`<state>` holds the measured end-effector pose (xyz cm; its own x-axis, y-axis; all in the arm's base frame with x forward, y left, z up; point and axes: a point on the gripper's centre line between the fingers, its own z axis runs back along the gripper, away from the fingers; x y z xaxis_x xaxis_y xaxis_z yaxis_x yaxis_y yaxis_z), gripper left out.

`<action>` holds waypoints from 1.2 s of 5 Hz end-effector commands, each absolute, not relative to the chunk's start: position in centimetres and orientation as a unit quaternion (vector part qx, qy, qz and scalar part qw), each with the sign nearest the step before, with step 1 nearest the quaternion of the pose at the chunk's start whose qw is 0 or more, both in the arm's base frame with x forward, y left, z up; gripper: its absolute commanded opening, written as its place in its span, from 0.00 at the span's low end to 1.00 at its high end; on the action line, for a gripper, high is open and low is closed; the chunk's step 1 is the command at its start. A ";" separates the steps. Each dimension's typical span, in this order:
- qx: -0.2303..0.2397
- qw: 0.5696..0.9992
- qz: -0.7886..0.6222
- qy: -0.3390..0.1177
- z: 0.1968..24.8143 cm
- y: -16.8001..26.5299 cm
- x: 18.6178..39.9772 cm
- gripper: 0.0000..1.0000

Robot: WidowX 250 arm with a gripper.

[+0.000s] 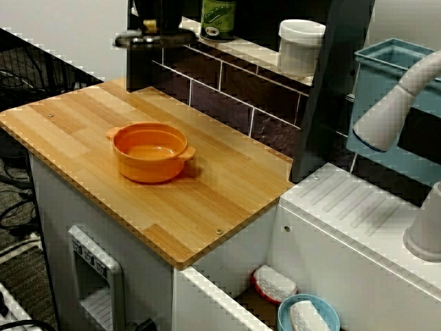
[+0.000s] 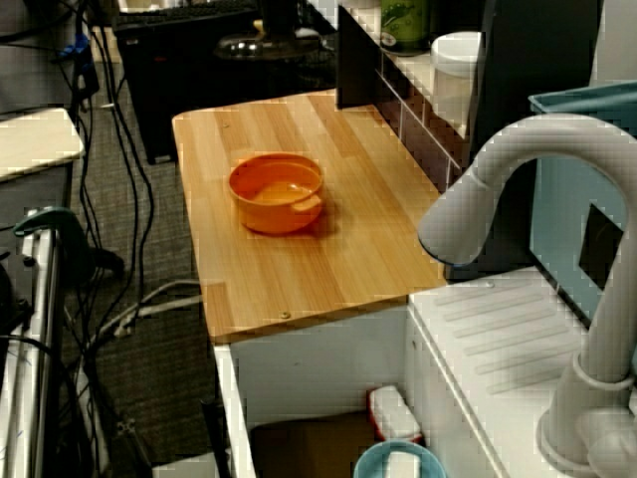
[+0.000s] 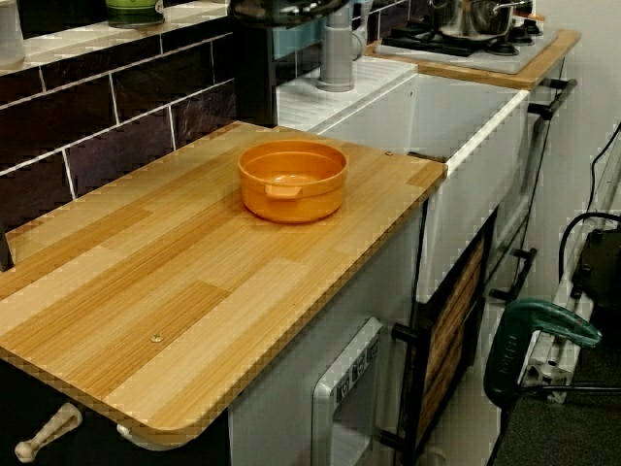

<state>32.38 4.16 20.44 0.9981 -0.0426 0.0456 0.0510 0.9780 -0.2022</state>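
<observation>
An orange two-handled bowl (image 1: 149, 152) (image 2: 277, 191) (image 3: 292, 179) stands empty on the wooden counter (image 1: 227, 193) (image 3: 146, 282), nothing touching it. At the counter's far end a dark flat round thing with a brass knob, like a lid (image 1: 151, 37) (image 2: 267, 44) (image 3: 291, 10), hangs above the surface. A dark upright shape right over it in the view from the front looks like my gripper (image 1: 149, 21). Its fingers blend into the dark backdrop, so I cannot make out how they stand or whether they hold the lid.
A dark tiled back wall carries a shelf with a green can (image 1: 218, 17) and a white cup (image 1: 300, 45). A white tap (image 1: 393, 103) (image 2: 478, 189) rises over the sink beside the counter, which holds a blue dish (image 1: 308, 314). A blue bin (image 1: 386, 76) stands behind.
</observation>
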 end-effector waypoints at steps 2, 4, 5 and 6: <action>-0.077 0.993 -0.017 -0.088 24.3 5.6 32.8 0.00; -0.081 0.992 -0.012 -0.096 24.7 6.2 32.7 0.00; -0.065 0.993 -0.005 -0.101 23.4 6.8 32.6 0.00; -0.036 0.994 0.009 -0.104 20.8 8.0 33.2 0.00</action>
<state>33.50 7.67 18.54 0.9900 0.0239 0.1391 -0.0113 0.9958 -0.0906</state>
